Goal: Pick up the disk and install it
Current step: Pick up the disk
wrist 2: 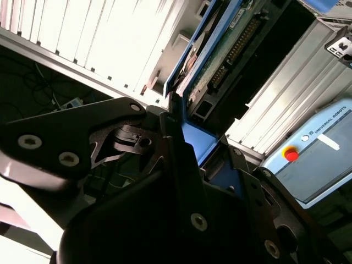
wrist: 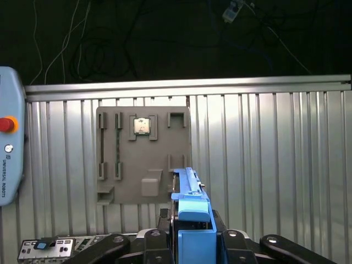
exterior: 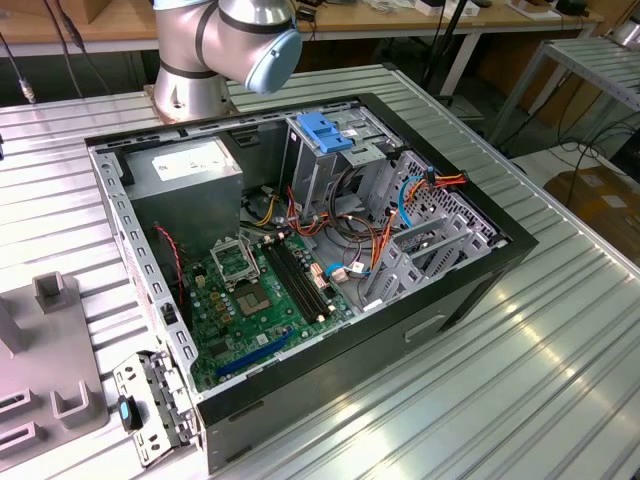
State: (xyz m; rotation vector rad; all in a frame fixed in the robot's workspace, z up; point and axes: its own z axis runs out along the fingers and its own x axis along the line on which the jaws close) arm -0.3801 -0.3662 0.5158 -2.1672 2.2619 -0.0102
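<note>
Disk point(wrist: 190, 206): grey drive in a bright blue carrier rail, standing on edge in my grip. In the second wrist view the disk point(wrist 2: 231, 49) is showing its green circuit-board face and a row of connector pins beside the blue rail

Gripper point(wrist: 190, 242): my jaws are pressing on the disk from both sides, closed down to its thickness and holding nothing else. In the second wrist view the gripper point(wrist 2: 184, 140) is showing its black fingers point(wrist 2: 170, 118) lying against the blue rail

Location: I am holding the disk above the ribbed metal table point(wrist: 275, 165), near the grey fixture plate point(wrist: 126, 165). The disk's far end is not touching the table

Fixture plate: it is carrying a small square chip point(wrist: 142, 125) in one recess

Teach pendant point(wrist: 8, 159): it is lying by the table's edge, its red button point(wrist: 5, 124) facing up

Computer case point(exterior: 400, 320): it is lying open on the table in the exterior view, with the green motherboard point(exterior: 250, 300) exposed, a grey box with a white label point(exterior: 190, 165) at the back and a tall metal cage point(exterior: 310, 180) topped by a blue latch point(exterior: 325, 130)

Arm base point(exterior: 190, 70): it is standing behind the case
</note>
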